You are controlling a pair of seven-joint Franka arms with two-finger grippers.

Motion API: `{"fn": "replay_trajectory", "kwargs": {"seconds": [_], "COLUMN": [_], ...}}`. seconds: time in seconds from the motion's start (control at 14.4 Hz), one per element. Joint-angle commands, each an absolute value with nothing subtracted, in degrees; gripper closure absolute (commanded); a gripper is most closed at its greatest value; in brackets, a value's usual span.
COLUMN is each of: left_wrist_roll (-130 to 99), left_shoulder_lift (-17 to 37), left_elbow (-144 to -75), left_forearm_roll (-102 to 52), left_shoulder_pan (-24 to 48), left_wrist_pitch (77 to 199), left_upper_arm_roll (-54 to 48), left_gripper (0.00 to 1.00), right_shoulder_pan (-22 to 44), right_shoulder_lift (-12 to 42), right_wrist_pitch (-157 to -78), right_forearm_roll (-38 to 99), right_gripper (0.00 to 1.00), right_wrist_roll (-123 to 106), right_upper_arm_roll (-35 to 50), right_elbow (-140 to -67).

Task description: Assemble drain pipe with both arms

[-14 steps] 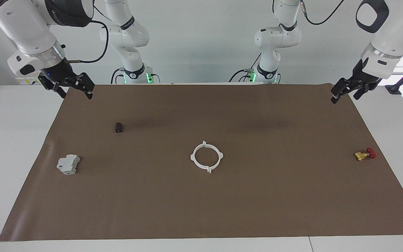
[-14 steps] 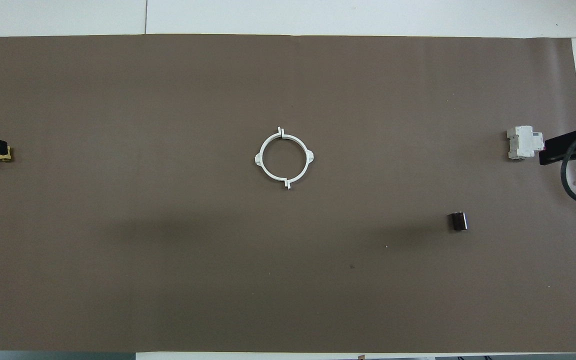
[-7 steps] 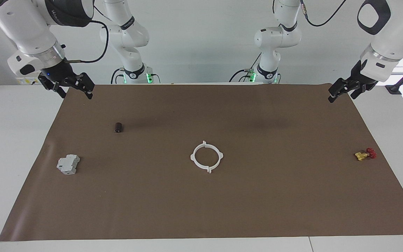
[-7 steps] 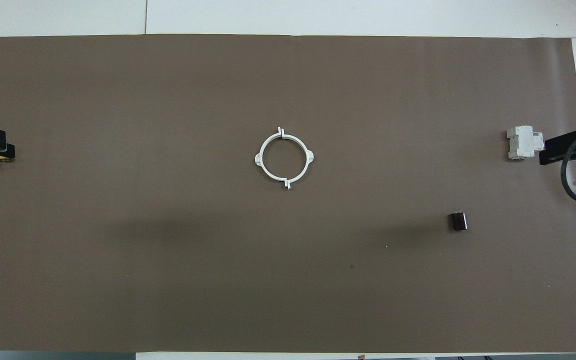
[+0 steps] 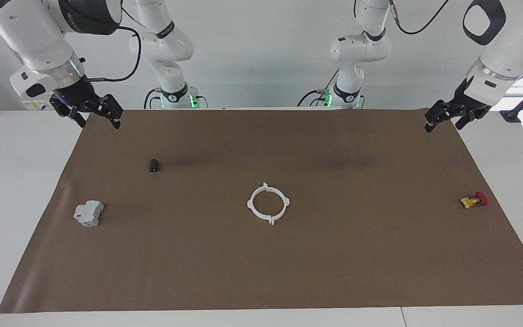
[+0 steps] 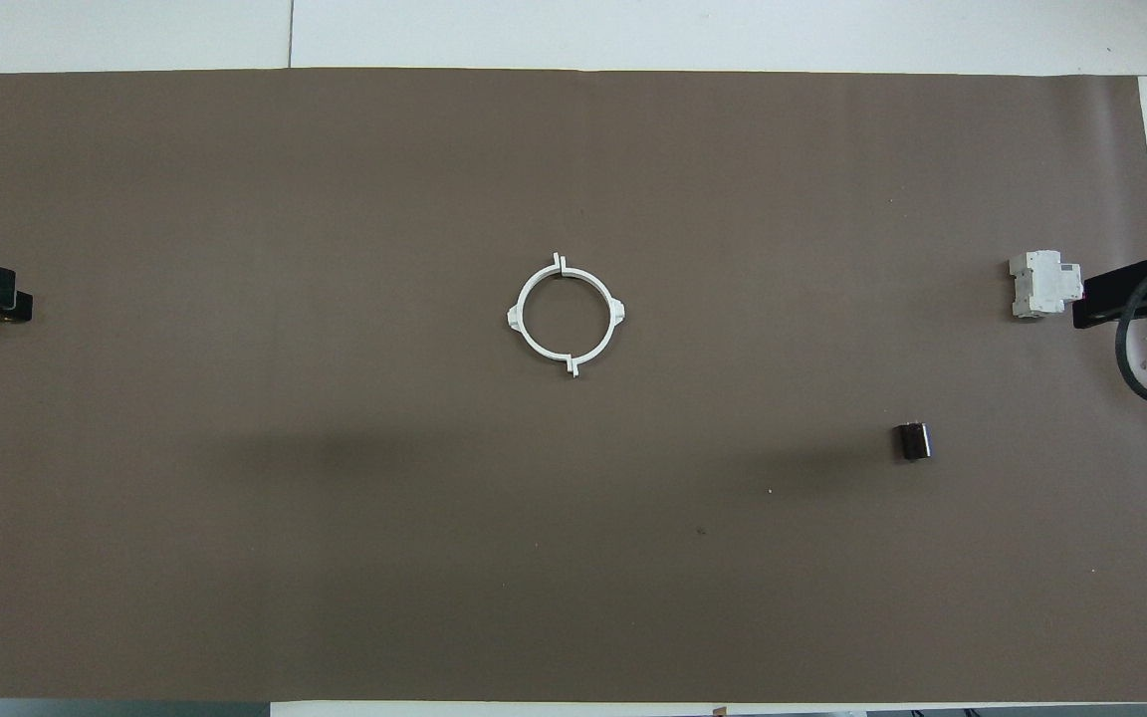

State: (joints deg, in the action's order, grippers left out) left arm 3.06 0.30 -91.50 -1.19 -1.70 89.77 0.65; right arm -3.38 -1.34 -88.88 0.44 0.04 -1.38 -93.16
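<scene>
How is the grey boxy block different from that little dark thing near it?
The grey block is pale, boxy and stepped; the dark cylinder is nearly black and rounded. The grey block looks clearly bigger than the dark cylinder. The grey block lies farther from the robots than the dark cylinder. Both rest untouched on the brown mat, toward the right arm's end.

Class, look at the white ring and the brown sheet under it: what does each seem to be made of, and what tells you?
White ring: likely thin moulded plastic, matt; uniform white, crisp small tabs, two halves meeting at seams. Brown sheet: probably paper or thin card, matt; flat, faint creases, slightly curled edge.
</scene>
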Motion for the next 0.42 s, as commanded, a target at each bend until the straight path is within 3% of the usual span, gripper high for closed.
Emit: {"fn": "replay_trajectory", "kwargs": {"seconds": [0.0, 0.35], "left_wrist_roll": [4.57, 4.39], "left_shoulder_lift": [0.09, 0.00], "left_elbow": [-91.76, -91.76], "left_forearm_roll": [0.34, 2.20], "left_shoulder_pan": [-1.58, -0.79], "left_wrist_pitch": [89.12, 89.56], "left_upper_arm_roll": [0.53, 0.26], "left_gripper": [0.00, 0.00], "right_shoulder_pan": [-3.87, -3.87], "right_shoulder_lift": [-1.67, -1.67], "right_wrist_pitch": [-89.47, -89.47], "right_forearm_roll": [0.79, 0.79], "right_gripper": [0.00, 0.00], "right_wrist_roll": [-1.05, -1.05], "right_upper_arm_roll": [-0.88, -0.88], "right_elbow": [-93.08, -93.08]}}
